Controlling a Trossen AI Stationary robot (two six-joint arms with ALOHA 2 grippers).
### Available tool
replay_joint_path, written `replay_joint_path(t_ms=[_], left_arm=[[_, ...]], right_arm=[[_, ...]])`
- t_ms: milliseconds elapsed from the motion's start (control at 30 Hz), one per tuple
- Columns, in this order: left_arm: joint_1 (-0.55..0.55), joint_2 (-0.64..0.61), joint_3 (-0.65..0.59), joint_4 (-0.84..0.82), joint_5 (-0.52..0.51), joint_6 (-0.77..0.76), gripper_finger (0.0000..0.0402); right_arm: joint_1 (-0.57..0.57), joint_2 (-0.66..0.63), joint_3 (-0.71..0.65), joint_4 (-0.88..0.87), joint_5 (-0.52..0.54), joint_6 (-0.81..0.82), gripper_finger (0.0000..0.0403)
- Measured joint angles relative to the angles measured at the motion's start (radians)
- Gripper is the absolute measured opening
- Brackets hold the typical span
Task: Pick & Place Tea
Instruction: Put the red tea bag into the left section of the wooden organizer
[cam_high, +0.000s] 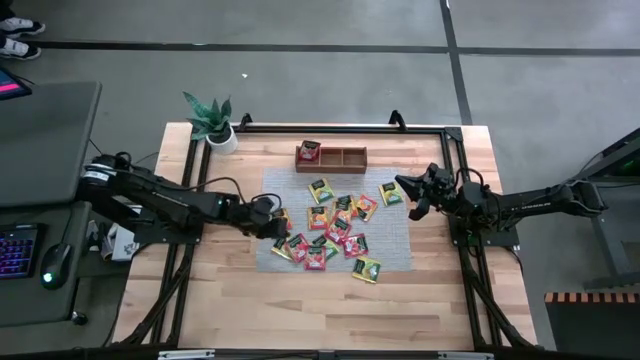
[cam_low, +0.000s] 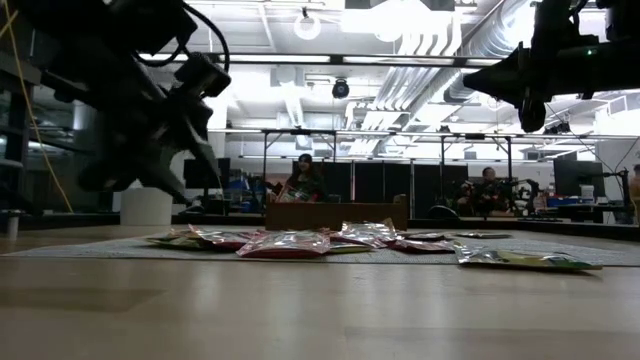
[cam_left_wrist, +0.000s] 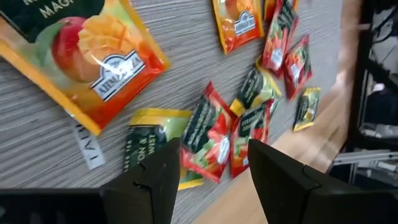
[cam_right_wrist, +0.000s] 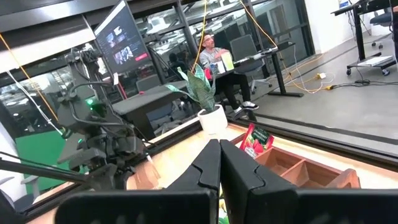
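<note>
Several tea sachets (cam_high: 335, 228), red, orange, yellow and green, lie flat and partly overlapping on the grey woven mat (cam_high: 390, 250). They show as a low heap in the low view (cam_low: 300, 241). One red sachet (cam_high: 310, 150) stands in the left compartment of the wooden tray (cam_high: 345, 158). My left gripper (cam_high: 275, 222) hovers open over the mat's left edge. In its wrist view (cam_left_wrist: 211, 177) the fingers stand above a red sachet (cam_left_wrist: 208, 134) and a yellow-green one (cam_left_wrist: 146, 140) without touching them. My right gripper (cam_high: 405, 195) is shut and empty, raised (cam_low: 525, 100) above the mat's right part.
The tray (cam_right_wrist: 298, 168) sits at the mat's far edge, its middle and right compartments bare. A potted plant (cam_high: 215, 125) stands at the table's far left corner. Black frame bars run along the table's far, left and right sides. A person sits beyond the table (cam_right_wrist: 214, 56).
</note>
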Motion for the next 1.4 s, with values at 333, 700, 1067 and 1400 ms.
replay_joint_path(t_ms=[333,700,1067,1400], left_arm=[[0.000,0.100,0.076,-0.018,0.019,-0.021,0.0184],[0.000,0.206,0.206,-0.261,0.066,0.021,0.0184],[0.000,0.206,0.216,-0.261,0.097,0.013,0.0184],[0.001,0.235,0.216,-0.243,0.093,0.005,0.0184]], right_arm=[[0.000,0.000,0.000,-0.001,0.000,0.000,0.0001],[0.000,0.000,0.000,-0.002,0.000,0.000,0.0001],[0.000,0.000,0.000,-0.008,0.000,0.000,0.0001],[0.000,0.000,0.000,-0.008,0.000,0.000,0.0001]])
